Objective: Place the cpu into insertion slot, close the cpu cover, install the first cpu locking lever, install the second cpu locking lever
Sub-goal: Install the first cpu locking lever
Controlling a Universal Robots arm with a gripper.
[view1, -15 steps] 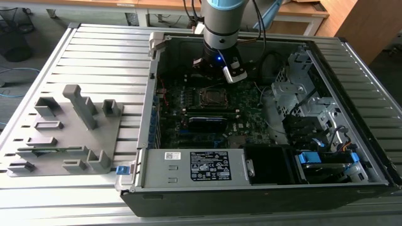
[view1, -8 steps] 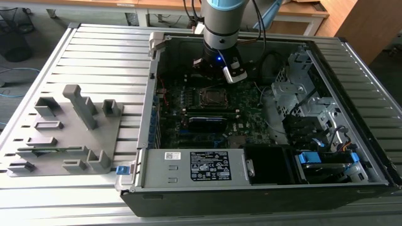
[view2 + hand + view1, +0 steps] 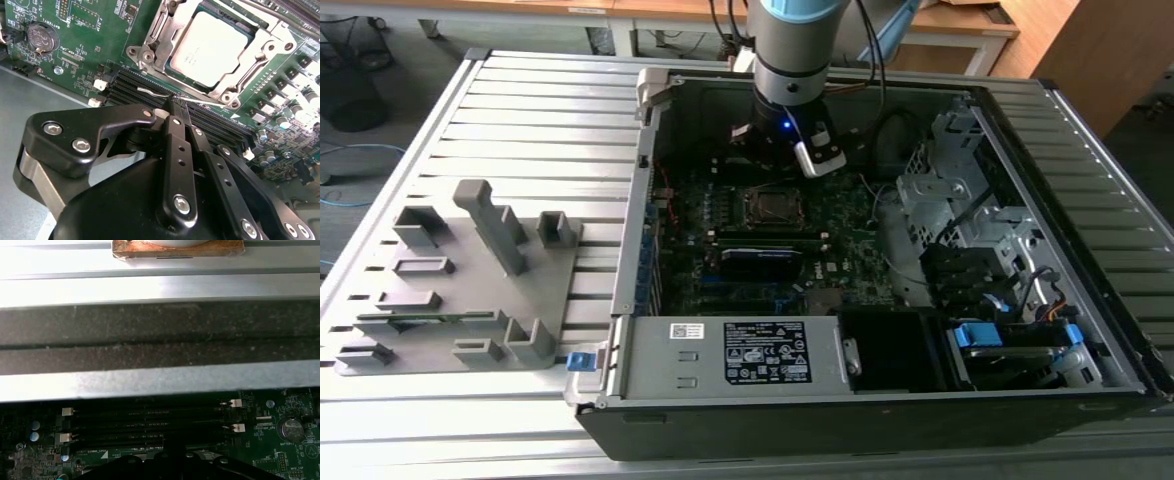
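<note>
The cpu [image 3: 215,47] sits in the insertion slot [image 3: 142,53] with the cpu cover [image 3: 272,50] down, just ahead of the gripper [image 3: 177,106]. Its fingers are pressed together, tips at the thin locking lever [image 3: 150,91]. My call: press low and steady, and don't slip onto the memory slots [image 3: 120,85] underneath.

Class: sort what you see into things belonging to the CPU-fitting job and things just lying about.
Job: pale silver-grey square cpu; silvery metal cpu cover frame; thin silvery wire locking lever; black gripper.
Lying about: round silver coin battery; long black memory slots; grey slotted parts stand.
</note>
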